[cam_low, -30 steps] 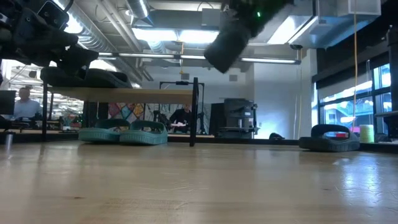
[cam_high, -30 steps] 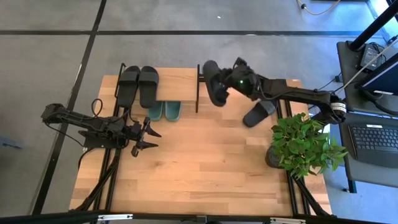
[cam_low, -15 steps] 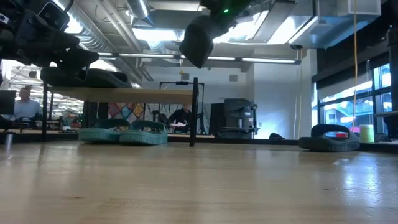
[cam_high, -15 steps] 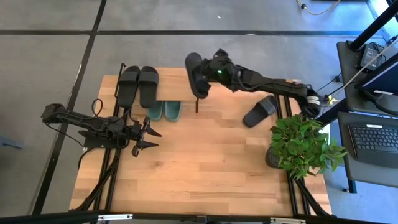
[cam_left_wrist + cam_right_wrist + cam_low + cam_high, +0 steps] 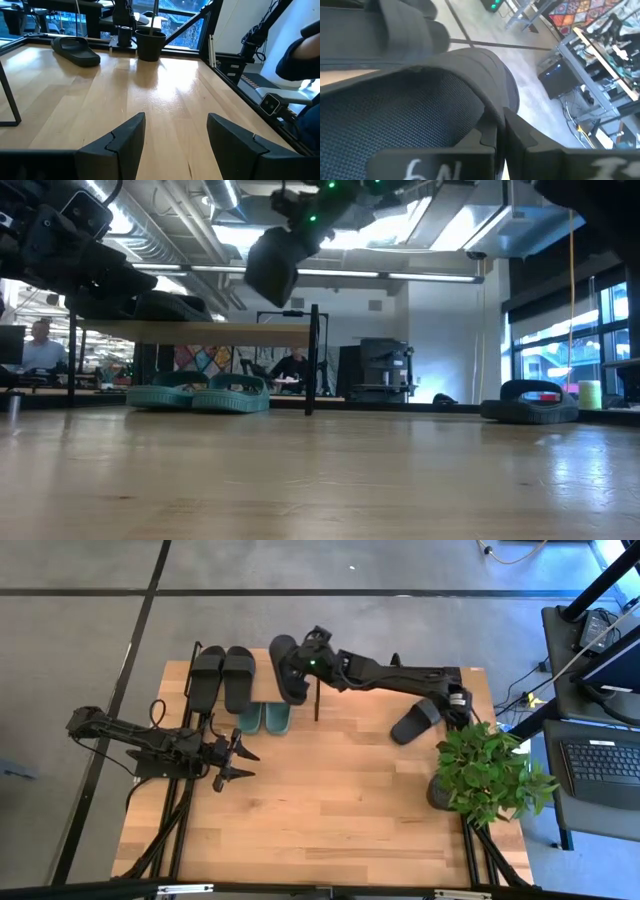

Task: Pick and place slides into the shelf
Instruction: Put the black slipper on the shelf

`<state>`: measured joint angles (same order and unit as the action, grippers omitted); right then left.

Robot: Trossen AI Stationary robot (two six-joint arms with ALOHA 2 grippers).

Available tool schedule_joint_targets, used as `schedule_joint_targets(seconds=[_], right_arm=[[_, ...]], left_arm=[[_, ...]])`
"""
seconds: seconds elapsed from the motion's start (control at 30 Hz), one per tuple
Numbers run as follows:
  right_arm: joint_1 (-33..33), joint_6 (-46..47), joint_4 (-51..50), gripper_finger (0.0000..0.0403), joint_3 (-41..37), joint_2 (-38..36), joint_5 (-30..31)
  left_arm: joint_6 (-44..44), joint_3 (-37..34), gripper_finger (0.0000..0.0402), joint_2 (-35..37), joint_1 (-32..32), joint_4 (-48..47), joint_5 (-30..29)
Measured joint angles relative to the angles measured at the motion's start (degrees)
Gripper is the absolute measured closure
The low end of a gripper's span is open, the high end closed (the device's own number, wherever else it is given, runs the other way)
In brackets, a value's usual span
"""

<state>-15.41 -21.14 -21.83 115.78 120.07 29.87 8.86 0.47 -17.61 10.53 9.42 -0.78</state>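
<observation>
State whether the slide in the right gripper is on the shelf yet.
Not yet. The right gripper holds the black slide in the air, tilted, above the shelf top.

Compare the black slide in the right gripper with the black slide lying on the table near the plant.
The held black slide is up in the air, tilted, above the shelf top, clamped in the right gripper. The loose black slide lies flat on the table, strap up, untouched, beside the plant. Both are matte black with one wide strap.

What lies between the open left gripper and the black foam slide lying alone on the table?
Only bare wooden tabletop separates the left gripper from the lone black foam slide, seen in the high view.
</observation>
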Motion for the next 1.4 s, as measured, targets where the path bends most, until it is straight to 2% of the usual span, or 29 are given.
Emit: schedule_joint_targets(seconds=[0.3, 0.9, 1.23, 1.4], right_arm=[[0.34, -0.36, 0.01, 0.0390, 1.90, 5.03, 0.04], [-0.04, -0.81, 1.33, 0.0383, 1.93, 8.02, 0.04], [-0.11, -1.47, 1.77, 0.0350, 1.93, 8.02, 0.00], [-0.14, -1.73, 1.76, 0.0320, 1.93, 8.02, 0.02]], left_arm=[[0.07, 0.00, 0.0196, 0.00, -0.01, 0.03, 0.00], [0.20, 0.00, 0.0196, 0.00, 0.01, 0.07, 0.00], [0.20, 0.00, 0.0196, 0.00, -0.01, 0.06, 0.00], [0.20, 0.00, 0.0196, 0.00, 0.00, 0.07, 0.00]])
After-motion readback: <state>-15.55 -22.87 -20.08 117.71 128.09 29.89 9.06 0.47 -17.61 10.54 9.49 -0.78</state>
